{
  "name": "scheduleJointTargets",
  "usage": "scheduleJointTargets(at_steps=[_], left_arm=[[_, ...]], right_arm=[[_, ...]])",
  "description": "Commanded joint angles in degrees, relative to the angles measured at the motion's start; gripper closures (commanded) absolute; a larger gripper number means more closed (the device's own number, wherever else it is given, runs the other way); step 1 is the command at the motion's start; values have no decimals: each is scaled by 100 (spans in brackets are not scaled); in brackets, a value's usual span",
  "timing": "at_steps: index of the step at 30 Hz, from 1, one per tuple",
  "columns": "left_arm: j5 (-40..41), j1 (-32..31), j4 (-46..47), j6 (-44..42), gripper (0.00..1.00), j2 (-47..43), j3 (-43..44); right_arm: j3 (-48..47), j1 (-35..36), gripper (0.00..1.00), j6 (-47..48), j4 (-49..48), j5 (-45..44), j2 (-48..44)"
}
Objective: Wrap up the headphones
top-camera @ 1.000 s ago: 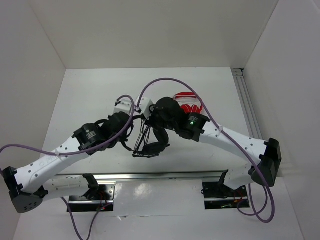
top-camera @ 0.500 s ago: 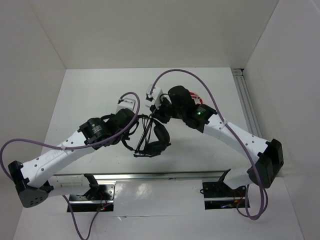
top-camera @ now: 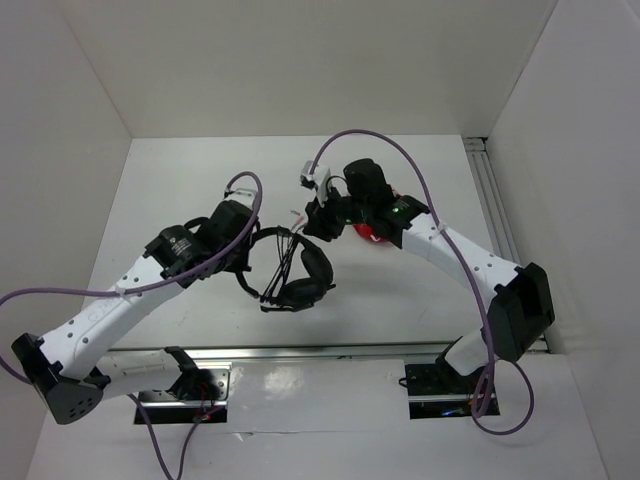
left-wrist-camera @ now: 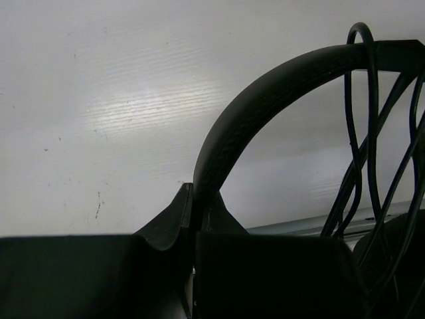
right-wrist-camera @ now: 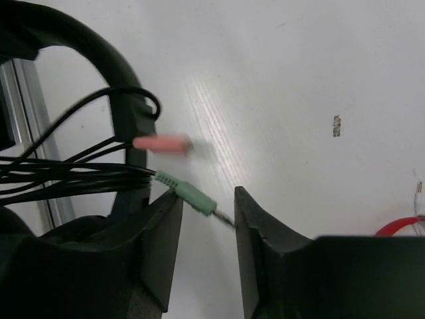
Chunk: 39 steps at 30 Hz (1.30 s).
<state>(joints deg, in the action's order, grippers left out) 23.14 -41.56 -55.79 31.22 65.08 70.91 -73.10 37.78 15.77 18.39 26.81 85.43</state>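
My left gripper (left-wrist-camera: pixel 194 201) is pinched hard on the black, textured headband (left-wrist-camera: pixel 265 86). The arc rises out from between my two pressed fingers and sweeps off to the right. Loops of thin black cable (left-wrist-camera: pixel 362 153) hang over that band on the right side of my left wrist view, crossing one another.

From above, the black over-ear headphones (top-camera: pixel 305 280) sit mid-table between my two arms. The padded earcups are towards the near side and the headband reaches left into my left fingers. I cannot tell whether the cups rest on the flat white tabletop (top-camera: pixel 180 180) or hang just above it. The silver metal rail (top-camera: pixel 300 350) runs along the near edge, apart from them.

My right gripper (right-wrist-camera: pixel 208 197) has its fingers spread, with a clear gap between them. The green-sleeved jack plug (right-wrist-camera: pixel 192 195) lies in that gap, its metal tip pointing at the right-hand finger, and neither finger is clamped on it. Just above it the pink-sleeved jack plug (right-wrist-camera: pixel 163 143) is blurred and points right. Both plugs trail cable strands that run left in a bundle across the upright part of the band.

The red-and-white headphones (top-camera: pixel 368 233) peek out from beneath my right arm, close beside the right wrist.
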Motion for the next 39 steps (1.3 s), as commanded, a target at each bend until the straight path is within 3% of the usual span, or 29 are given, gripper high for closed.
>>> scheduleJointTargets(at_steps=[1, 4, 5, 6, 13, 16, 18, 23, 30, 39], left_arm=[[-195, 209, -635, -275, 100, -58, 89], [-248, 350, -582, -327, 100, 40, 89], [-248, 420, -513, -327, 100, 118, 20], [-300, 421, -512, -327, 100, 171, 19], [-433, 781, -213, -433, 100, 443, -174], [-485, 895, -151, -433, 100, 515, -174], [-538, 1053, -81, -433, 100, 646, -174], [-670, 1291, 384, -433, 100, 752, -298], [-784, 1668, 814, -433, 100, 1235, -184], [-1268, 1967, 1289, -827, 100, 1806, 159]], right_arm=[[-239, -534, 56, 50, -222, -555, 202], [-240, -588, 53, -3, -222, -431, 316], [-240, -648, 49, -4, -222, -431, 317], [-240, -649, 38, -65, -274, -431, 317], [-187, -807, 37, -319, -555, -895, 317], [-125, -807, 28, -670, -740, -1456, 177], [-73, -807, 0, -899, -925, -1765, 45], [-20, -807, 0, -2032, -829, -2759, -517], [340, -807, 0, -3131, -425, -3041, -1502], [674, -755, 0, -3072, -108, -2682, -2338]])
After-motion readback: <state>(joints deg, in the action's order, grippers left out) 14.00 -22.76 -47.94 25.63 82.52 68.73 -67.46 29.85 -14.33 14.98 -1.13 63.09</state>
